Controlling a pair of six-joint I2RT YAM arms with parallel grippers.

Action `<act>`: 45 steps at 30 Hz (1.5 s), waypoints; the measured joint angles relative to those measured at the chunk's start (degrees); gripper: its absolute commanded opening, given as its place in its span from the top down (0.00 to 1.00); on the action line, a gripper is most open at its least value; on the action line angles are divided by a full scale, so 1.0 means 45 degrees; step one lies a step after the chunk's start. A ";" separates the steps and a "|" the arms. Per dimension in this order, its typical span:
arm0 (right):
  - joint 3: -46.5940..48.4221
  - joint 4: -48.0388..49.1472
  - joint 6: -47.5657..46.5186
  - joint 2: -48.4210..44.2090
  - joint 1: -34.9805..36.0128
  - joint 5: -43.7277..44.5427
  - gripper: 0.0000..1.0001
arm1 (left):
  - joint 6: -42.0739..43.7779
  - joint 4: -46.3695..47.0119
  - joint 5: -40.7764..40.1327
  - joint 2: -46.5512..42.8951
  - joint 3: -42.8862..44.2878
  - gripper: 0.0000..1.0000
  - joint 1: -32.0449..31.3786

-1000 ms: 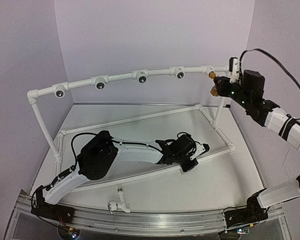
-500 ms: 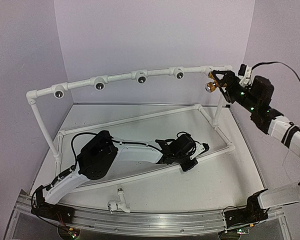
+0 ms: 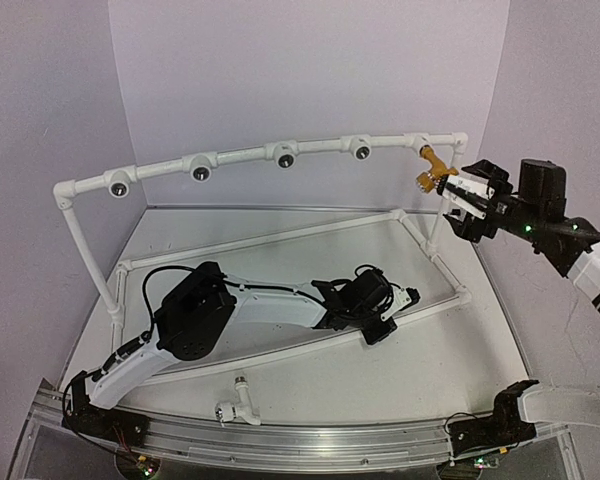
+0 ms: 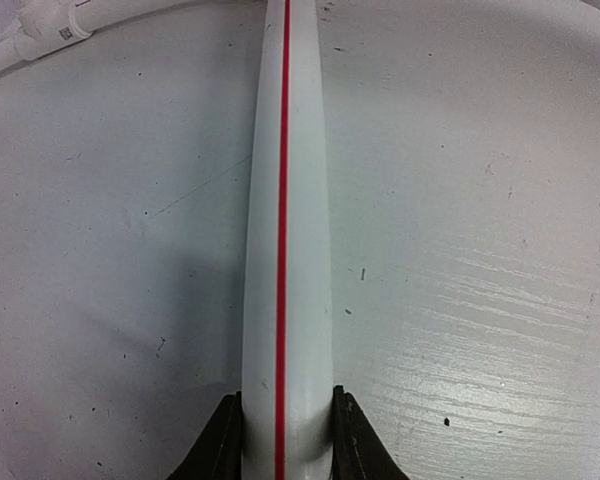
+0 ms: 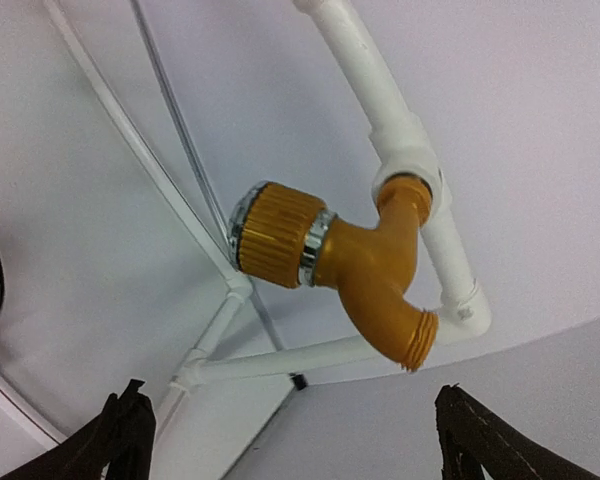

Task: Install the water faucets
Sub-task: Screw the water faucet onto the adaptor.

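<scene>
The yellow-orange water faucet hangs screwed into the right end socket of the white pipe frame; in the right wrist view the faucet has nothing touching it. My right gripper hovers just right of it and a little lower. It is open, and its fingertips stand wide and clear of the faucet. The white water faucet lies on the table near the front edge. My left gripper is shut on the frame's front base pipe, which has a red stripe.
The frame's top rail carries several round dark sockets. Its base rectangle lies on the white table, with uprights at the left and right. Purple walls close in behind and at both sides. A metal rail edges the front.
My right gripper has opened, let go of the yellow-orange faucet and drawn back to the right and down. The faucet stays on the frame. The left arm has not moved.
</scene>
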 measured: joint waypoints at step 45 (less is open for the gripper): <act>-0.4315 1.3613 3.1976 0.2420 0.1650 0.4703 0.35 | -0.0010 -0.0223 0.0108 0.0072 0.0247 1.00 -0.0008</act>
